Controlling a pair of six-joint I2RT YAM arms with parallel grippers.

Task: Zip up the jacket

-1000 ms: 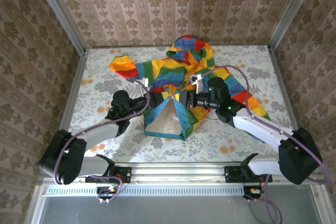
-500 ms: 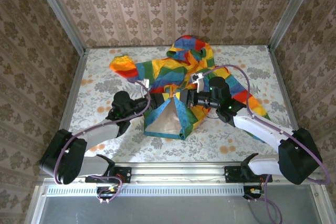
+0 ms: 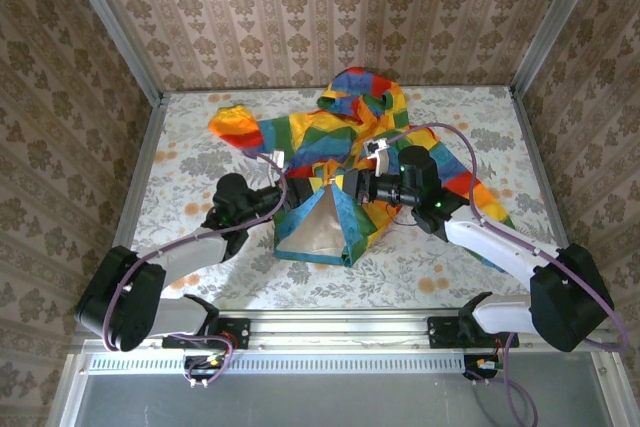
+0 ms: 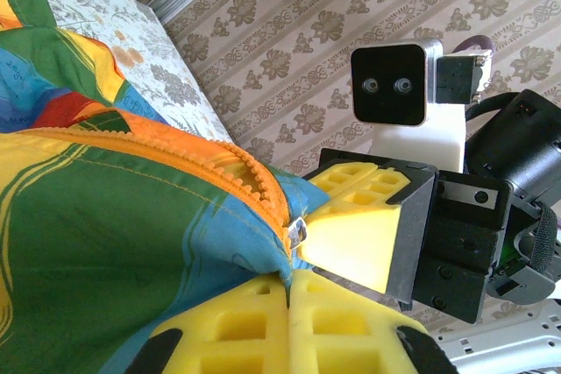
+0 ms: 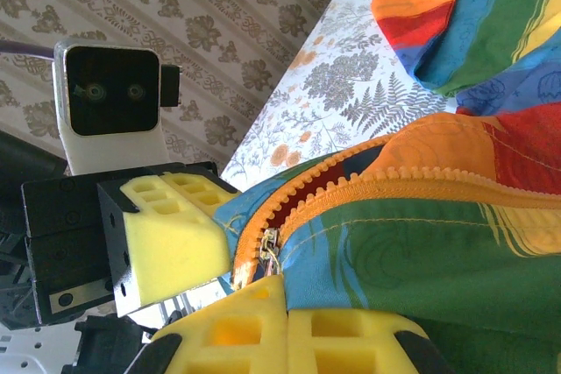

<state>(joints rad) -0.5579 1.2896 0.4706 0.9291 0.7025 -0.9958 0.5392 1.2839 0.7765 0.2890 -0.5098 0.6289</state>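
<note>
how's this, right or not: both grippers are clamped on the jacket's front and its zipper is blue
Not right on one point: the zipper is orange, not blue, as the right wrist view shows. The rest stands: the left gripper and the right gripper are both clamped on the front of the jacket.

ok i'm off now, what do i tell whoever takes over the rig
Left gripper: shut on the jacket edge beside the zipper.
Right gripper: shut on the jacket at the slider.
Jacket: on the table, hood at the far side, grippers meeting mid-front.
Done: both grips set at the slider.
Left: the front is still open from the slider up toward the hood, so zip it shut.
</note>
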